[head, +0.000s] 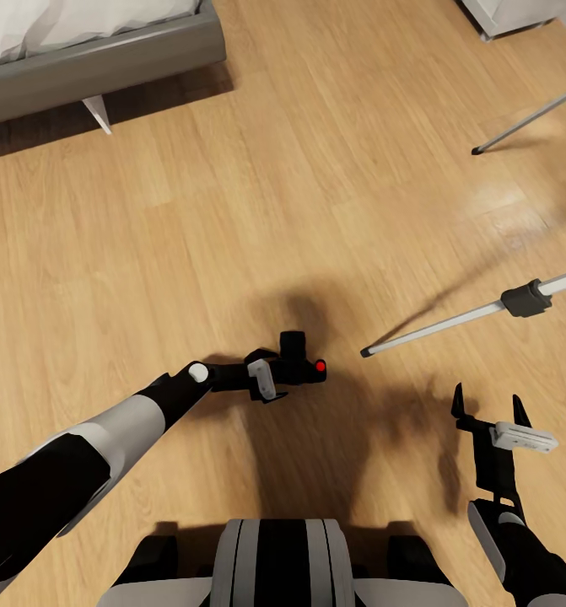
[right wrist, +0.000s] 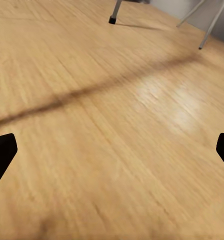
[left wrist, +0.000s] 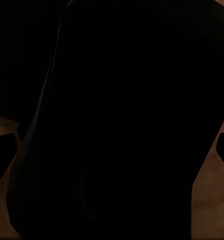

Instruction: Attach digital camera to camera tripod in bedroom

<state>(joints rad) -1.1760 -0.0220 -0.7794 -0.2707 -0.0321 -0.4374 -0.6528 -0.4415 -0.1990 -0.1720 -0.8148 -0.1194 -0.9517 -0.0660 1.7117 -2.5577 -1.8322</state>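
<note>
The digital camera [head: 296, 350], small and black with a red button on top, is not held yet; my left gripper [head: 283, 371] is open around it. In the left wrist view the camera's dark body [left wrist: 117, 125] sits close between the fingertips [left wrist: 0, 150]. The camera tripod shows as thin silver legs at the right: one leg [head: 451, 323] with a black joint ends in a foot near the camera, another leg [head: 527, 120] lies farther back. My right gripper [head: 488, 403] hangs open over bare floor, below the nearer leg. Tripod feet [right wrist: 113, 19] appear ahead in the right wrist view.
A grey-framed bed [head: 105, 59] with white bedding stands at the back left. A white piece of furniture [head: 519, 13] sits at the back right. Light wood floor [head: 257, 194] stretches between them. My base [head: 278, 565] is at the bottom.
</note>
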